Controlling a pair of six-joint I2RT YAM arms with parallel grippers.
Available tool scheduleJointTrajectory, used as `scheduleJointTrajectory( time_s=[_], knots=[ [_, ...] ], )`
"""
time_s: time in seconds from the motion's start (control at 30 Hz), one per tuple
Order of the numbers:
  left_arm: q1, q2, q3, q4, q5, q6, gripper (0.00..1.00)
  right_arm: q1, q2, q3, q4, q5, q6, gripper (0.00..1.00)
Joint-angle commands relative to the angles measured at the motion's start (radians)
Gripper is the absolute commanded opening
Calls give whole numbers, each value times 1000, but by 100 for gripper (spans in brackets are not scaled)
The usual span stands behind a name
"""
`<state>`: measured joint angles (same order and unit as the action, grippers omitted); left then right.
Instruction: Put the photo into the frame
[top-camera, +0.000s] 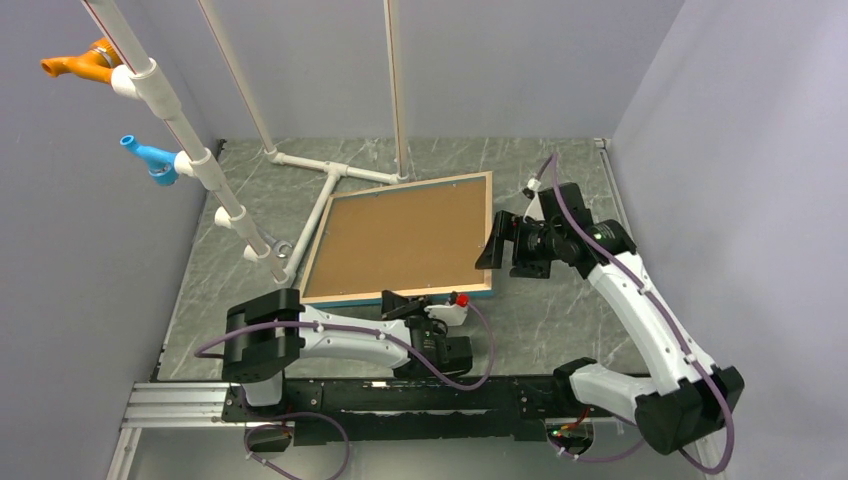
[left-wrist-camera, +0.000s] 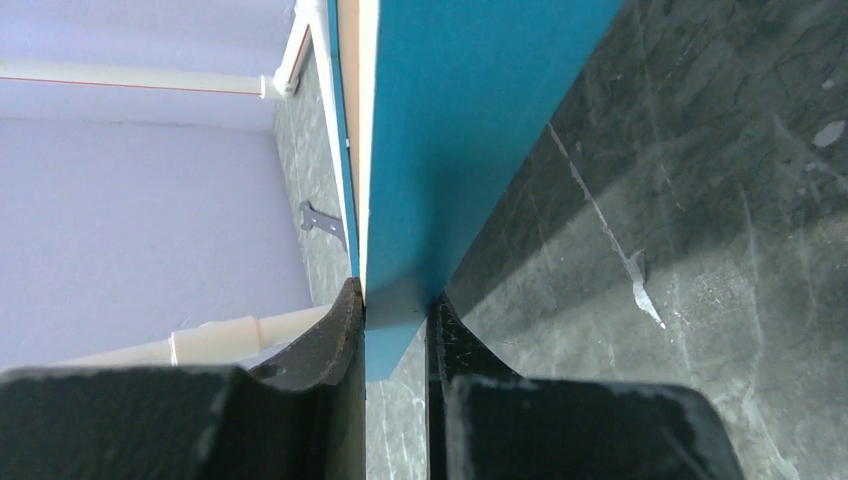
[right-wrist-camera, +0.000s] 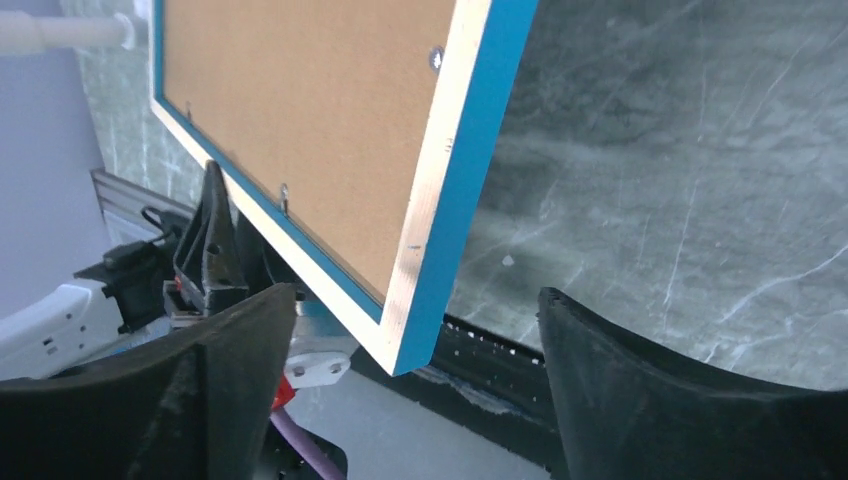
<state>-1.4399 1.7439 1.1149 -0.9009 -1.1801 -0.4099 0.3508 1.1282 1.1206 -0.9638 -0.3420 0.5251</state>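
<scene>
Above dark green marbled tabletop (top-camera: 560, 330), with left gripper (left-wrist-camera: 397, 300) clenched on near blue edge of thin light-wood rectangular frame (top-camera: 410, 185), brown backing board (top-camera: 400, 240) upward, right gripper (right-wrist-camera: 415, 300) released astride its corner, photo unseen: keep pinch firm and frame level, no twisting

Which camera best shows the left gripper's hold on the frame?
Left wrist: the left gripper clamps the frame on its blue edge, close up. Top external shows it at the frame's near edge, contact unclear. Right wrist plainly shows its black finger at the frame's edge.
</scene>
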Motion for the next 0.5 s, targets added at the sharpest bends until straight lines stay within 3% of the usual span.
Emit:
scheduleJointTrajectory(
  time_s=[0.0,0.23,0.47],
  knots=[
    [3,-65,55,-91,-93,-175,0,1,-98,70,79,56,-50,98],
    [-16,-125,55,-155,-87,-218,0,2,-210,63,257,81,-126,100],
    [-51,-239,-6,-42,-13,-72,0,2,-417,-142,598,-21,-309,100]
  ],
)
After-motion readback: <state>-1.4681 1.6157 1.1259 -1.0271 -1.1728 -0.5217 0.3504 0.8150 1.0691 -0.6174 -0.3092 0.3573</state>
